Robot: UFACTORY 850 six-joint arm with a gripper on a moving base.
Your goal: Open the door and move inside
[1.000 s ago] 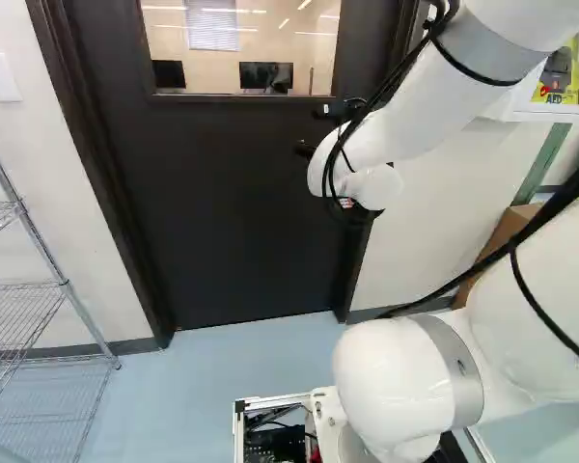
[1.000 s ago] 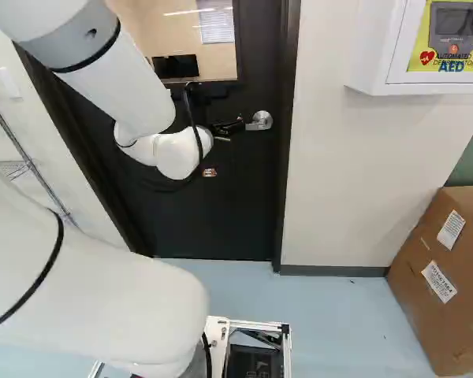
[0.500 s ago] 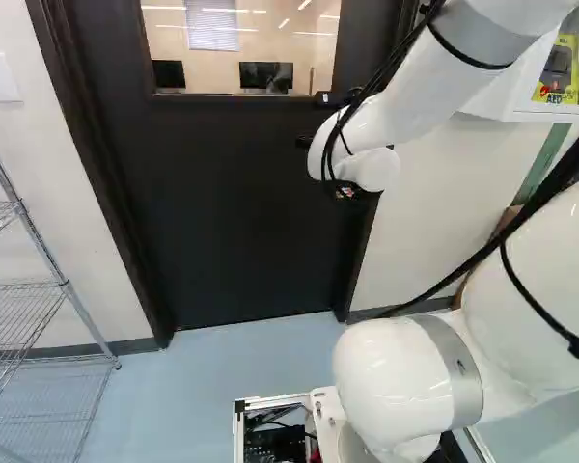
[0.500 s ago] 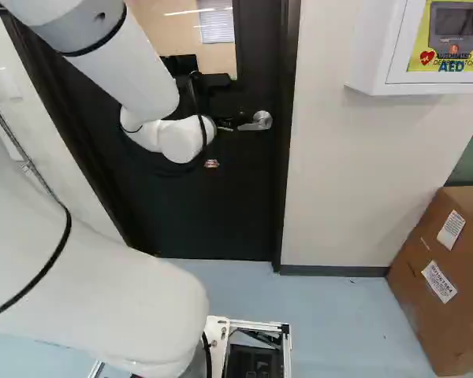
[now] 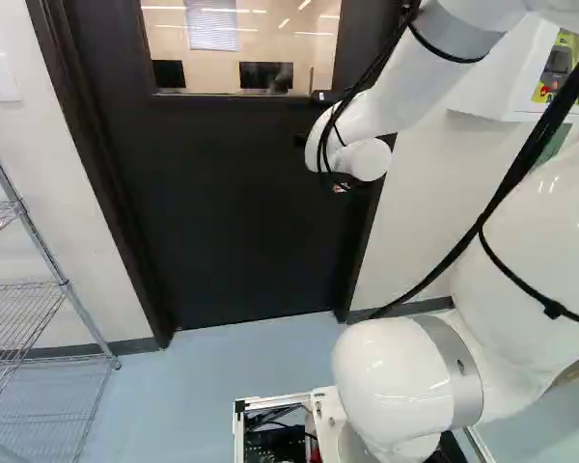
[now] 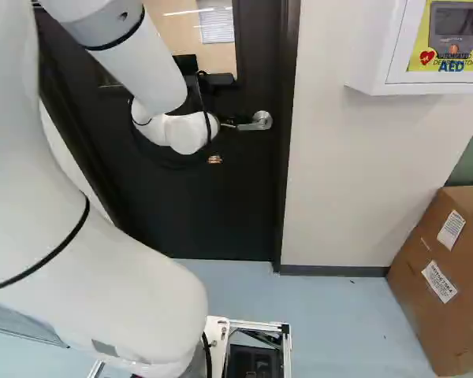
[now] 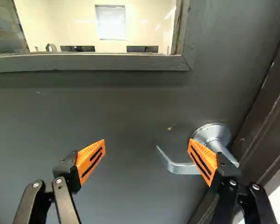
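Note:
The dark door [image 5: 232, 212] stands closed in its frame, with a window in its upper part. In the right base view its silver lever handle [image 6: 257, 121] is at the right edge, and the gripper [image 6: 228, 122], mostly hidden by the white wrist, is just beside the lever's free end. In the wrist view the gripper [image 7: 147, 143] is wide open, facing the door. One orange pad [image 7: 203, 161] overlaps the lever handle [image 7: 182, 168]; whether they touch I cannot tell. The lever's curved tip lies between the fingers' lines, nearer that pad. The other finger has only door behind it.
A wire shelf [image 5: 24, 313] stands against the wall left of the door. Right of the door are a white AED cabinet [image 6: 366, 51] on the wall and a cardboard box [image 6: 433, 291] on the floor. The door frame [image 6: 288, 157] runs close beside the handle.
The arm has swung, its wrist rising slightly and shifting a little right towards the handle in the right base view. The base, door and handle have not visibly moved.

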